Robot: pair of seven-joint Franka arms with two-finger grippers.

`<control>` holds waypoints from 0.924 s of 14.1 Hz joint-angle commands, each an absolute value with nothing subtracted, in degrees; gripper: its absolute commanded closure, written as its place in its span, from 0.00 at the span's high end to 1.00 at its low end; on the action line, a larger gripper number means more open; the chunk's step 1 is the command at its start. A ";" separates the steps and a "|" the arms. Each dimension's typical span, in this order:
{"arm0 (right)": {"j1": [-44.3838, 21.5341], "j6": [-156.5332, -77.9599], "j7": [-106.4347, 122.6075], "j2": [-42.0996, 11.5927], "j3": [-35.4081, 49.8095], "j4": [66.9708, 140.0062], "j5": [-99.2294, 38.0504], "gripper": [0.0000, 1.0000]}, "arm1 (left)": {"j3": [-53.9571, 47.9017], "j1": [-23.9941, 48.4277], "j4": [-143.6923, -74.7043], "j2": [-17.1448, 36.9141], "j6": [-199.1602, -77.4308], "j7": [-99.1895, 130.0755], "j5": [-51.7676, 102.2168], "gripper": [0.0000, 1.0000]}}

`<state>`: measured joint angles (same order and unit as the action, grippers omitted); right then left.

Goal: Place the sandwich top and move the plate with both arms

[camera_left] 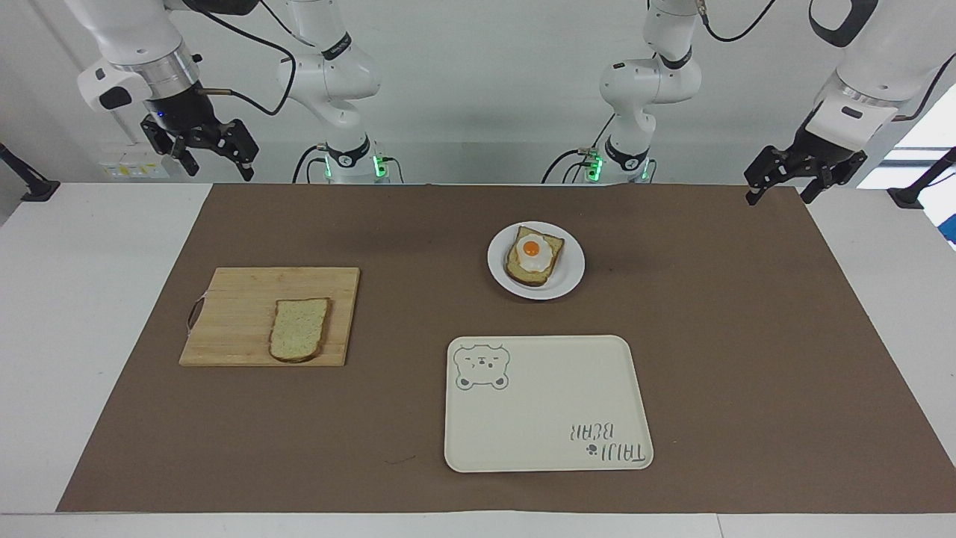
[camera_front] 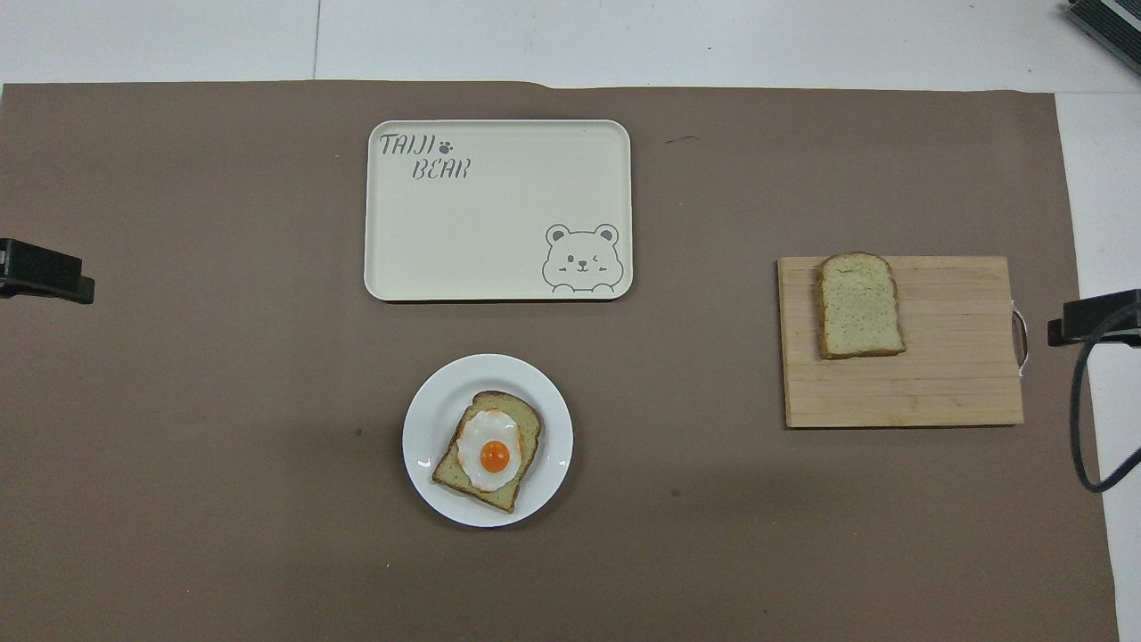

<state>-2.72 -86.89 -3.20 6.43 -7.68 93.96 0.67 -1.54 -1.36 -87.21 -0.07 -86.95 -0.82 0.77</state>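
Note:
The sandwich top (camera_left: pixel 299 329), a plain speckled slice, lies flat on a wooden cutting board (camera_left: pixel 239 299) toward the right arm's end of the table; it also shows in the overhead view (camera_front: pixel 860 305). The small white plate (camera_left: pixel 571 275) sits mid-table, nearer to the robots, and holds a bread slice with a fried egg (camera_left: pixel 533 254). The plate (camera_front: pixel 428 401) also shows in the overhead view. My right gripper (camera_left: pixel 216 170) hangs open and empty, raised near the mat's corner by the robots. My left gripper (camera_left: pixel 778 196) hangs open and empty at the mat's other near corner.
A cream rectangular tray with a bear drawing (camera_left: pixel 545 418) lies empty, farther from the robots than the plate. A brown mat (camera_left: pixel 747 336) covers the table. Only black tips of the grippers show at the side edges of the overhead view.

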 commanded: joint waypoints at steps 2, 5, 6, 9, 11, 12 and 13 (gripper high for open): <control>-2.02 -87.80 -1.85 7.56 -7.38 95.45 0.35 1.00 | -2.29 -2.46 -88.42 -0.97 -87.54 -0.88 1.05 1.00; -2.02 -87.80 -1.76 7.47 -7.38 95.45 0.35 1.00 | -2.29 -2.46 -88.42 -0.97 -87.54 -0.88 1.05 1.00; -1.93 -87.80 -1.67 7.38 -7.47 95.45 0.35 1.00 | -2.29 -2.55 -88.42 -0.97 -87.54 -0.88 1.05 1.00; -1.93 -88.68 -1.41 7.38 -7.38 95.89 0.35 1.00 | -2.29 -2.55 -88.42 -0.97 -87.54 -0.88 1.05 1.00; -1.93 -88.68 -1.41 7.38 -7.38 95.98 0.35 1.00 | -2.29 -2.55 -88.42 -0.97 -87.54 -0.88 1.05 1.00; -1.93 -88.68 -1.41 7.38 -7.38 96.06 0.35 1.00 | -2.29 -2.55 -88.42 -0.97 -87.54 -0.88 1.05 1.00; -1.93 -88.68 -1.41 7.38 -7.38 96.06 0.35 1.00 | -2.20 -2.55 -88.42 -0.97 -87.54 -0.88 1.05 1.00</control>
